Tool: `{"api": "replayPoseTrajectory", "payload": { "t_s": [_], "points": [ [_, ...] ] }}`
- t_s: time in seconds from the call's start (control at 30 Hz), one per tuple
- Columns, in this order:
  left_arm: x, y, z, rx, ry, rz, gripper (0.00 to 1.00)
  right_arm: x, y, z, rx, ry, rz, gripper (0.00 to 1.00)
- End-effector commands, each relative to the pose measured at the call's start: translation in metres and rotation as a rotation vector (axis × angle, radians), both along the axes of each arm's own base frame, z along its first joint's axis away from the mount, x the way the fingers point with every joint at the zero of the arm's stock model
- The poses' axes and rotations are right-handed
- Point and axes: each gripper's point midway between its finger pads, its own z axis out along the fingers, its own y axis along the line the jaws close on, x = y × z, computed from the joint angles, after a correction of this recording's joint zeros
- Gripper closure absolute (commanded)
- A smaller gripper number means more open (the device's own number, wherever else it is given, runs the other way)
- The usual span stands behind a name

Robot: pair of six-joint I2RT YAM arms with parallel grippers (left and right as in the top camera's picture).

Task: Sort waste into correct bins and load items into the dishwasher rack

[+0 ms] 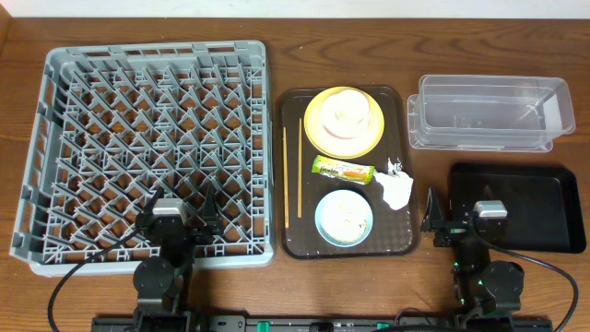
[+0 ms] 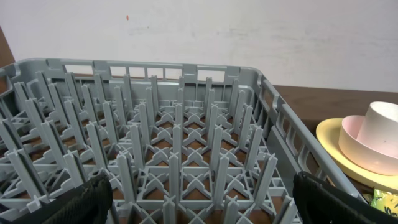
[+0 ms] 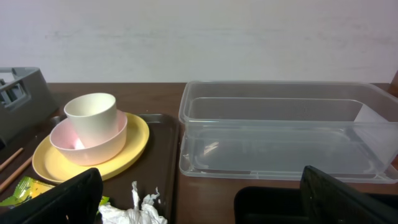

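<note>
2 arms sit folded low at the desk's near edge, each end effector spread wide and holding nothing: the left end effector (image 1: pixel 182 214) over the dishwasher rack (image 1: pixel 147 111), the right end effector (image 1: pixel 456 219) beside the black tray (image 1: pixel 525 194). On the brown serving tray (image 1: pixel 396 138) between them, the light-blue bowl (image 1: pixel 344 218) looks stiff and smooth, best pinched at its rim. The crumpled napkin (image 1: pixel 396 187), soft and light, offers a raised fold. Beyond lie the likely slippery wrapper (image 1: pixel 341 170), yellow plate (image 1: pixel 318 124) and clear tub (image 1: pixel 489 112).

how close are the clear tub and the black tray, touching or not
Apart. The overhead view shows a strip of bare wooden table between the near rim of the clear tub and the far edge of the black tray.
</note>
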Motion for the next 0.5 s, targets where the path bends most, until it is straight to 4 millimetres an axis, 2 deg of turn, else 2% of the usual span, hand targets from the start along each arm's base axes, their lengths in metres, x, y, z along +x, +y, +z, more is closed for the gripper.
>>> {"api": "replayPoseTrajectory", "payload": {
  "t_s": [0.0, 0.47],
  "points": [
    [-0.001, 0.0036, -0.0145, 0.009, 0.045, 0.017, 0.06, -0.0003, 0.0003, -0.0001, -0.008, -0.001, 0.003, 0.01],
    [-0.0011, 0.0036, -0.0147, 0.009, 0.046, 0.017, 0.06, -0.0003, 0.0003, -0.0001, -0.008, -0.001, 0.003, 0.01]
  ]
}}
